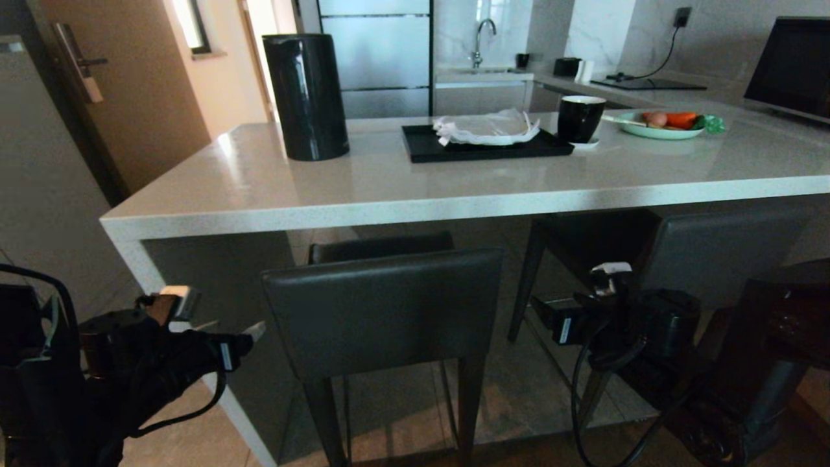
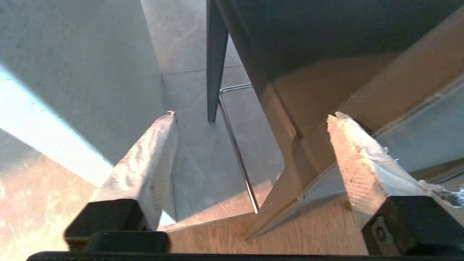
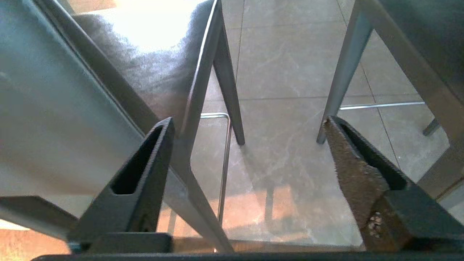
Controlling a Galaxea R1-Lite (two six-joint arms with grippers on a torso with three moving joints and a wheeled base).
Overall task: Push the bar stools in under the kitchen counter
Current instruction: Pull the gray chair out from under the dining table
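Two dark grey bar stools stand under the pale stone kitchen counter. The left stool's backrest is just below the counter's edge; the right stool sits deeper under it. My left gripper hangs open just left of the left stool's backrest, holding nothing. In the left wrist view the left gripper looks down past that stool's edge and metal footrest. My right gripper is open in the gap between the stools. In the right wrist view the right gripper has the left stool on one side and the right stool's leg on the other.
On the counter stand a black cylinder, a black tray with a white cloth, a black mug and a green plate of food. The counter's slab end leg is close beside my left gripper. A door is at the far left.
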